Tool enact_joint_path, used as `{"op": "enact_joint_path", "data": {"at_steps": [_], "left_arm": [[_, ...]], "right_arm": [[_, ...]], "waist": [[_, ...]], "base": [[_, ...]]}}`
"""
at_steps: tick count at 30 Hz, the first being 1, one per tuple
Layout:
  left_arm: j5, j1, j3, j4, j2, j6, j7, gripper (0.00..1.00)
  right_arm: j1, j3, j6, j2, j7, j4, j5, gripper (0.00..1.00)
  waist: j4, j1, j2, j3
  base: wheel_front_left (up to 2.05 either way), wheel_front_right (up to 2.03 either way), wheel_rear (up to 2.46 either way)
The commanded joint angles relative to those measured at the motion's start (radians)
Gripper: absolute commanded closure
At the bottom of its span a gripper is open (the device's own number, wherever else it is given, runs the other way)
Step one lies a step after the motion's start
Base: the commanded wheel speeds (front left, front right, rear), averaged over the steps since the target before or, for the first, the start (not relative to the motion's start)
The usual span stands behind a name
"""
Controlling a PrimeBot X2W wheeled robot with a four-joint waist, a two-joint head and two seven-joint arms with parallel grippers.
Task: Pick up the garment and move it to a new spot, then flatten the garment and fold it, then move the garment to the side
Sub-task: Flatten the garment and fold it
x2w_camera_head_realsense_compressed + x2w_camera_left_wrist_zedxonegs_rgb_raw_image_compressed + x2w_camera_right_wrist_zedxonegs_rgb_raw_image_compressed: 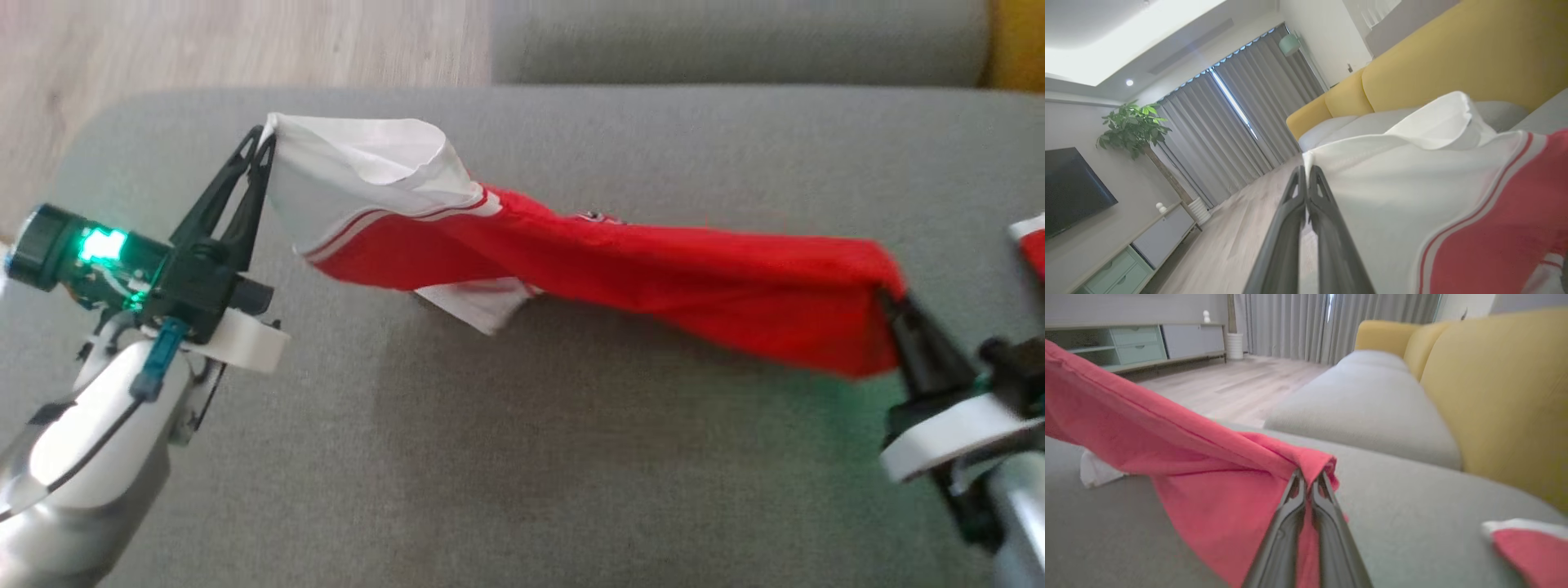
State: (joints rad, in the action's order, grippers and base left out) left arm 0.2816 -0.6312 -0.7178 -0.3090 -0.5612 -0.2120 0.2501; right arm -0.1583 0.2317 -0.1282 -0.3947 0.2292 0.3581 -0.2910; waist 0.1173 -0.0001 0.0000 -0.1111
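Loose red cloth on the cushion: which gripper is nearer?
Right. Right gripper, holding the jersey's red end, is beside the loose cloth; left gripper holds the white sleeve, far away.

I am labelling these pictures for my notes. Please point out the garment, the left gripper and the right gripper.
garment (pixel 653 261): head view, its red middle stretch.
left gripper (pixel 263 140): head view, fingertips at the white end.
right gripper (pixel 888 300): head view, fingertips at the red end.

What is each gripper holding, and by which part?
Both hold the red-and-white shirt: the left gripper pinches the edge of its white end, the right gripper its red end.
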Motion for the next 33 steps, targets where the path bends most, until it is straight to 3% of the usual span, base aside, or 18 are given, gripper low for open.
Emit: {"op": "enact_joint_path", "data": {"at_steps": [1,10,14,15,16,23,29,33], "left_arm": [[0.005,-0.06,0.059,0.037,-0.06,-0.001,0.009,1.0],[0.019,-0.062,0.05,0.172,-0.104,0.059,-0.019,1.0],[0.035,-0.03,0.025,0.205,-0.095,0.066,-0.055,1.0],[0.033,-0.027,0.019,0.203,-0.091,0.064,-0.058,1.0],[0.032,-0.027,0.018,0.197,-0.083,0.059,-0.058,1.0],[0.053,-0.067,0.03,0.091,-0.043,0.057,-0.04,1.0],[0.059,-0.097,0.027,0.005,-0.026,0.077,-0.024,1.0],[0.057,-0.105,0.018,-0.023,-0.018,0.085,-0.017,1.0]], "right_arm": [[-0.01,-0.014,-0.003,-0.051,0.006,-0.059,-0.008,1.0],[0.134,-0.103,-0.003,-0.161,-0.25,-0.349,-0.053,1.0],[0.237,-0.135,-0.003,-0.141,-0.308,-0.377,-0.068,1.0],[0.254,-0.148,-0.003,-0.122,-0.307,-0.363,-0.06,0.36],[0.272,-0.153,-0.003,-0.109,-0.303,-0.347,-0.045,0.0],[0.373,-0.134,-0.003,-0.022,-0.277,-0.33,-0.02,0.0],[0.378,-0.027,-0.003,-0.013,-0.229,-0.377,-0.07,0.0],[0.309,-0.016,-0.003,-0.002,-0.189,-0.336,-0.063,0.0]], "waist": [[-0.017,0.0001,0.0,0.052],[-0.046,0.0001,0.0,0.153],[-0.053,0.0001,0.0,0.133],[-0.052,0.0001,0.0,0.125],[-0.049,0.0001,0.0,0.117],[-0.039,0.0001,0.0,0.072],[-0.045,0.0001,0.0,0.057],[-0.048,0.0001,0.0,0.048]], "base": [[0.0,0.0,0.0],[0.0,0.0,0.0],[0.0,0.0,0.0],[0.0,0.0,0.0],[0.0,0.0,0.0],[0.0,0.0,0.0],[0.0,0.0,0.0],[0.0,0.0,0.0]]}}
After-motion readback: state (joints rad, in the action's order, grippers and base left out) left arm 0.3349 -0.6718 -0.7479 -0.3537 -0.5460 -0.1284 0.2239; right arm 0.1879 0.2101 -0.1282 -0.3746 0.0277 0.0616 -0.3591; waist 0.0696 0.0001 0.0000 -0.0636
